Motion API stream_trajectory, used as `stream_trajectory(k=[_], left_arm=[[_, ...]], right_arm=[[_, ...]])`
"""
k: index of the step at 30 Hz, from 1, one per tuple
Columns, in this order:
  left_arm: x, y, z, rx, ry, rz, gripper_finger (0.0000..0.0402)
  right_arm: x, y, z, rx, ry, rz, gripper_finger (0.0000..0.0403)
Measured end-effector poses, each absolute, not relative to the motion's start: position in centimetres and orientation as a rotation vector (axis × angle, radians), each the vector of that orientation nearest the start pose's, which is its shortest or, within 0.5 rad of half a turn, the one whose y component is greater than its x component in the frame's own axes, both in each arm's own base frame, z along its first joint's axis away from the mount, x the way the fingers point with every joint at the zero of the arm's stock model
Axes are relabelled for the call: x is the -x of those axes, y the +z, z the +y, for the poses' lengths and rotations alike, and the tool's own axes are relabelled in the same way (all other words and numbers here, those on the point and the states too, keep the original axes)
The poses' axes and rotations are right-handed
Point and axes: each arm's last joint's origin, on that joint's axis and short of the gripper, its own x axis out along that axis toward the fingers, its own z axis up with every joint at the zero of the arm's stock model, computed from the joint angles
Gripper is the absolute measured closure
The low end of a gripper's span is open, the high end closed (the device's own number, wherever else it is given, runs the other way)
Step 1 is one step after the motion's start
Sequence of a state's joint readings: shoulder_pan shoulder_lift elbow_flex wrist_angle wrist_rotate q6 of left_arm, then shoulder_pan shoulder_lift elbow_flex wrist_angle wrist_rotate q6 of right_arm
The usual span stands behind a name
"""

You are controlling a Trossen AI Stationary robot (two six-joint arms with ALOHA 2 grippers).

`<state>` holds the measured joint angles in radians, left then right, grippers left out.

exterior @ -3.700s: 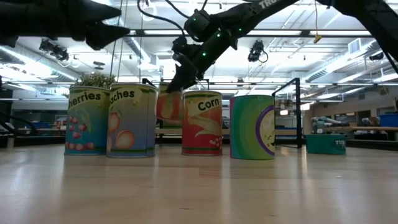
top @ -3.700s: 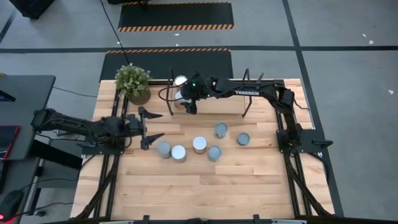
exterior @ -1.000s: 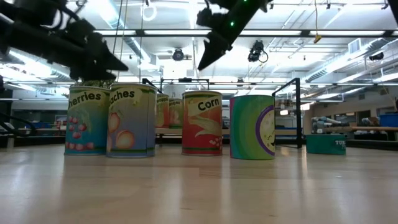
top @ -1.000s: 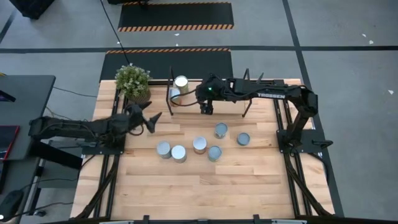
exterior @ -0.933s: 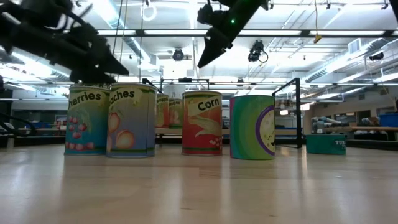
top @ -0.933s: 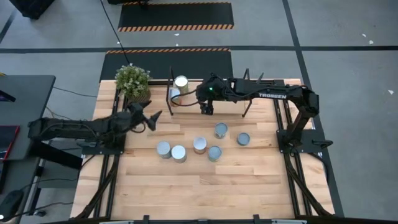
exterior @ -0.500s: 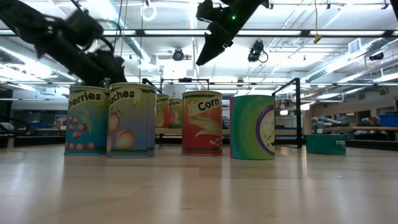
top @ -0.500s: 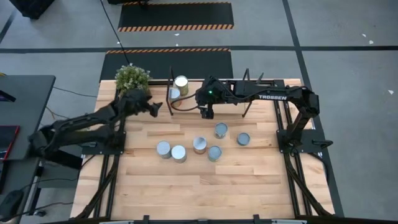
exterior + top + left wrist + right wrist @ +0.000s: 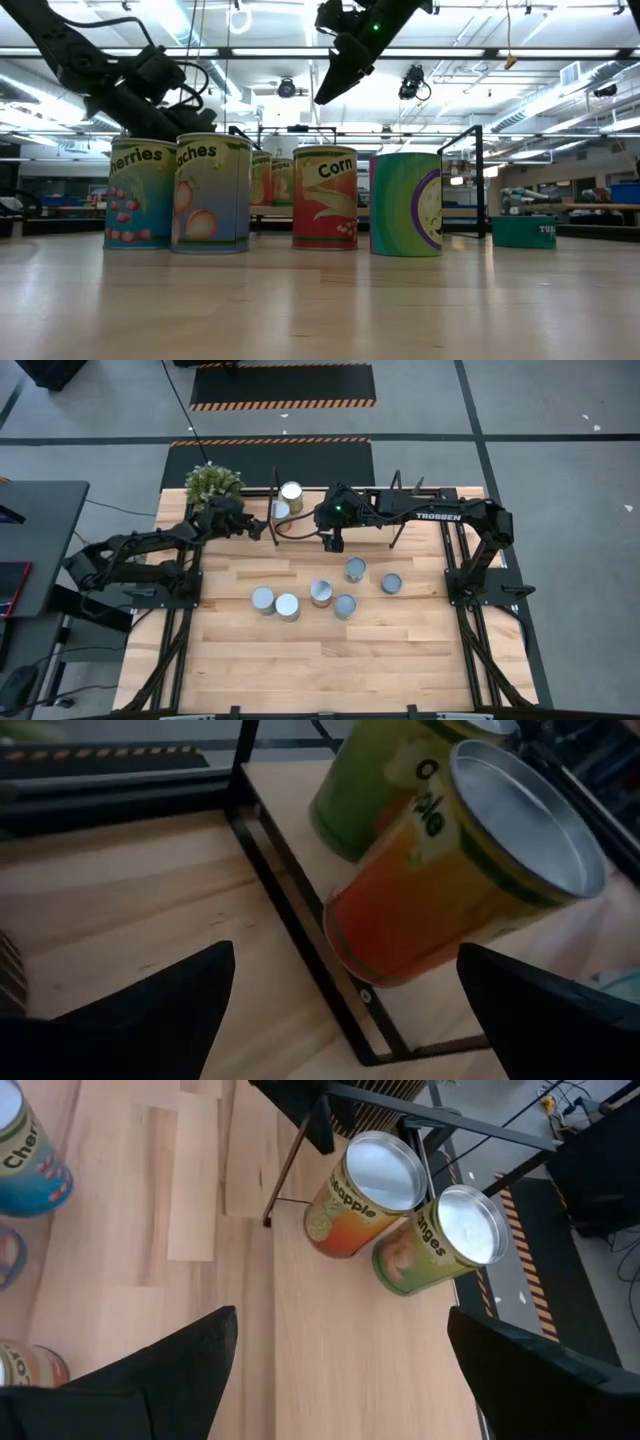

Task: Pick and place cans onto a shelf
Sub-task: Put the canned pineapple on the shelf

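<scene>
**Cans: two on the shelf, six waiting on the table, left arm now at the shelf end**

Cans number eight in the high view; two stand on the shelf (image 9: 380, 510) at its left end, one (image 9: 291, 492) behind and one (image 9: 281, 510) in front, close together; six remain in a loose cluster on the tabletop (image 9: 330, 660), among them a silver-topped pair (image 9: 263, 599) side by side and one (image 9: 391, 583) farthest toward the right arm.

The change is on the left; a second ago the left gripper (image 9: 262, 528) sat higher over the open table near the cluster; it has since swung down and across to the shelf's left upright, beside the potted plant (image 9: 212, 484); its fingers stand wide apart and empty, and its wrist view frames the front shelved can (image 9: 455, 870) close ahead between them. The right gripper (image 9: 333, 541) has barely shifted, hanging just in front of the shelf board with its fingers apart and holding nothing; its wrist view looks down on both shelved cans (image 9: 365, 1195).

My reading: the right arm's placing is done and it has let go, so the count on the shelf is secure at two; the left gripper seems to be lining up on an already shelved can, perhaps to straighten or shift it, rather than fetching a fresh one; six picks are left.
</scene>
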<state>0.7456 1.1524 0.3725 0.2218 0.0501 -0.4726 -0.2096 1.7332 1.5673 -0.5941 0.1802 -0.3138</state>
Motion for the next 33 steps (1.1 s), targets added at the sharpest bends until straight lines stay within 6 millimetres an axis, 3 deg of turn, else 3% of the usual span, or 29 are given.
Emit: stream_trajectory(k=[6, 28, 33], left_arm=[[-15.9, 16.4, 14.5, 0.709, 0.807, 0.306, 0.0012], [-16.6, 17.1, 14.1, 0.593, 0.716, 0.284, 0.0012], [-16.4, 18.0, 13.7, 0.545, 0.71, 0.251, 0.0012]], right_arm=[[-37.6, 31.6, -8.0, 0.289, -0.234, 0.814, 0.0033], [-37.7, 31.6, -8.0, 0.287, -0.207, 0.796, 0.0033], [-37.9, 29.4, -8.3, 0.283, -0.158, 0.773, 0.0033]])
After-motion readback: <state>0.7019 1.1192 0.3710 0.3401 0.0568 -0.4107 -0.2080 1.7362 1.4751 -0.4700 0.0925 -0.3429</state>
